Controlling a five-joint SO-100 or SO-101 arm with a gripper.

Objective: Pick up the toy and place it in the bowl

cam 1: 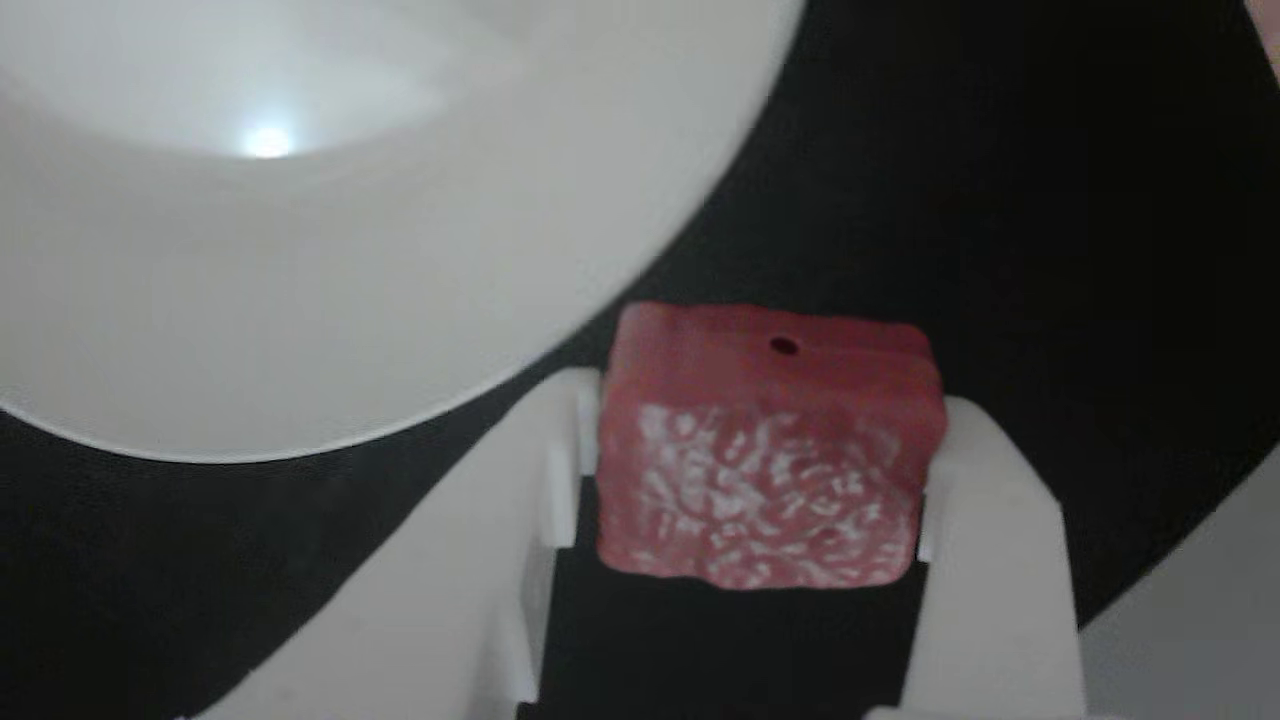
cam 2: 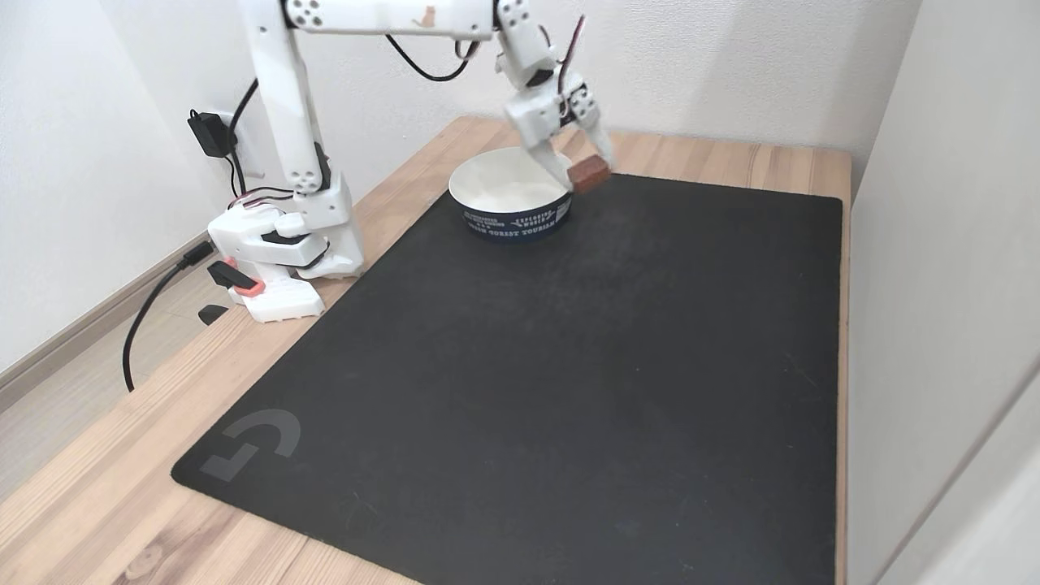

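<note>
Transport is the step in hand: the gripper (cam 2: pixel 587 172) is closed on the toy (cam 2: pixel 588 173), with one white finger (cam 1: pixel 560 470) pressed against each side of the block and no gap showing in the other view. The toy hangs clear of the black mat (cam 2: pixel 569 366), just beside the right rim of the bowl (cam 2: pixel 510 213) as the fixed view shows it, and appears not yet to be over the opening.

To complete the step well, carry the toy leftward in the fixed view until it sits above the white interior of the bowl, well inside the rim (the other view shows the rim edge very near the toy's upper left corner). Raise the toy further before the traverse, so the fingers are unlikely to strike the rim. Lower slightly once centred, then open the jaws fully; a partial opening risks the block sticking to one finger. Avoid nudging the bowl, which rests loose near the mat's far edge on the desk (cam 2: pixel 97 504).
</note>
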